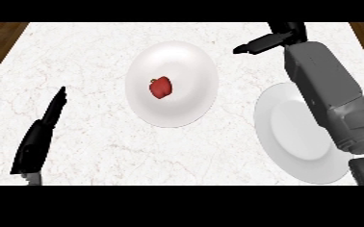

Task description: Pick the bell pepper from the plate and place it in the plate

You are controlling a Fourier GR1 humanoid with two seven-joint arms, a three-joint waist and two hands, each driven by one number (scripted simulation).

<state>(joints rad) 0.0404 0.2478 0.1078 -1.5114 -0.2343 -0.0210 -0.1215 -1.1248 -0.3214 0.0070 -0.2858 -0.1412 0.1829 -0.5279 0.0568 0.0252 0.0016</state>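
A small red bell pepper [161, 87] lies on a white plate [186, 62] near the counter's middle, a little left of the plate's centre. A second white plate [288, 139] sits at the lower right, partly covered by my right forearm. My right hand [274, 38] is raised at the upper right, beyond both plates, its fingers pointing left toward the first plate's far edge and holding nothing. It is clear of the pepper. My left hand [39, 137] rests at the lower left with straight fingers pointing up, away from both plates.
The white marble counter [85, 53] spreads around both plates. A strip of brown wooden floor [8, 33] shows past its far left edge, and another at the far right corner.
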